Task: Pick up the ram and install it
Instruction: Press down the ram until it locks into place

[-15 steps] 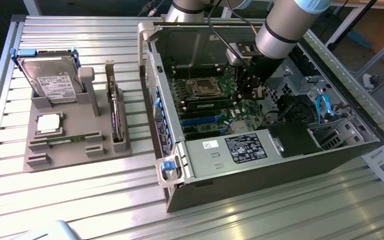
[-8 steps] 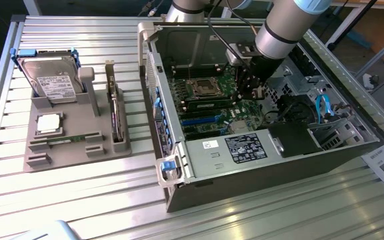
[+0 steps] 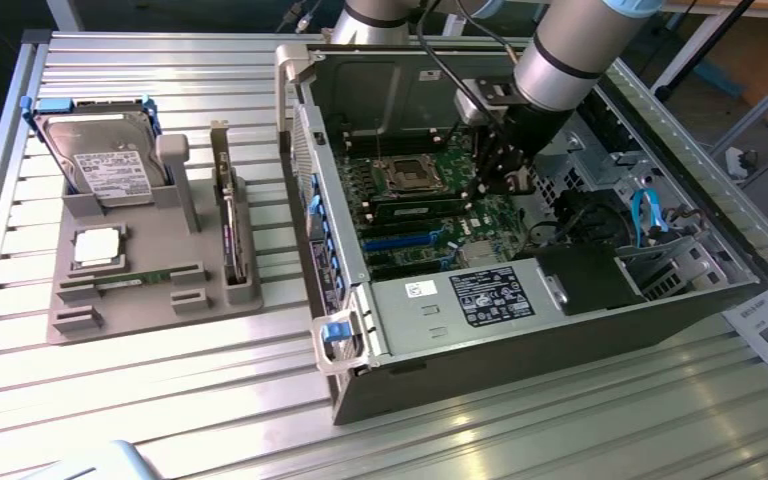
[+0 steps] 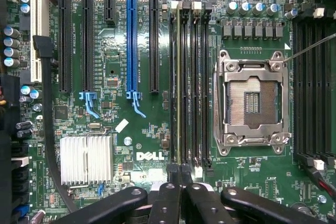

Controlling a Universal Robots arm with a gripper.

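Wrist view — closed gripper (image 4: 179, 182) over ram (image 4: 179, 77), motherboard (image 4: 131, 129) marked "DELL".

The arm (image 3: 564, 50) reaches steeply downward, its hand (image 4: 180, 174) pointing straight down with fingers closed together.

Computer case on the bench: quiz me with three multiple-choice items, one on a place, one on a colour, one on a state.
1. The hard drive stands:
A) in the grey holder, to the exterior view's left of the computer case
B) inside the case
C) on the floor

2. The long expansion slot between black ones is:
A) red
B) blue
C) yellow

3. The processor socket is:
A) under a cooler
B) holding a chip
C) empty

Answers: A, the drive sits upright in the holder; B, one slot among the black ones is blue; C, bare contacts show inside the metal frame.
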